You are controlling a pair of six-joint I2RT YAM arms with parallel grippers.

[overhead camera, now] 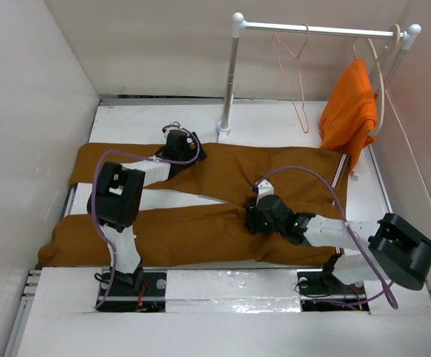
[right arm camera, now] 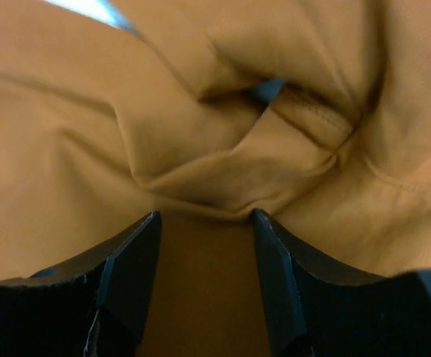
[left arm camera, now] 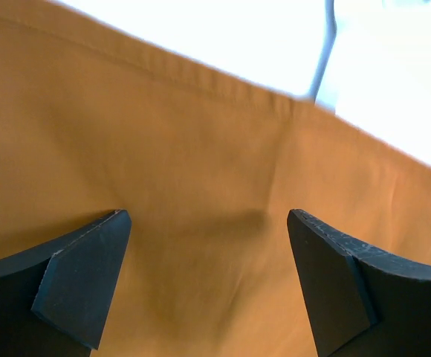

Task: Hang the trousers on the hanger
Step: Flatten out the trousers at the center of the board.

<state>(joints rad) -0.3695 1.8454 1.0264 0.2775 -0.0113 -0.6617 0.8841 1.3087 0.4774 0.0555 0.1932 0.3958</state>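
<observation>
The ochre-brown trousers (overhead camera: 201,223) lie spread flat on the table, legs pointing left. The pink wire hanger (overhead camera: 299,89) hangs empty on the rail at the back. My left gripper (overhead camera: 177,146) is open and hovers just over the far leg; in the left wrist view its fingers (left arm camera: 82,279) straddle smooth trouser fabric (left arm camera: 201,186). My right gripper (overhead camera: 255,216) is at the crotch where the legs meet. In the right wrist view its jaws stand partly closed with a bunched fold of the trousers (right arm camera: 201,282) just beyond their tips. The waistband is partly visible.
A white rail (overhead camera: 316,30) on a post (overhead camera: 229,82) stands at the back. A cream hanger (overhead camera: 383,67) carries a bright orange garment (overhead camera: 349,111) at the rail's right end. White walls close in on the left, back and right.
</observation>
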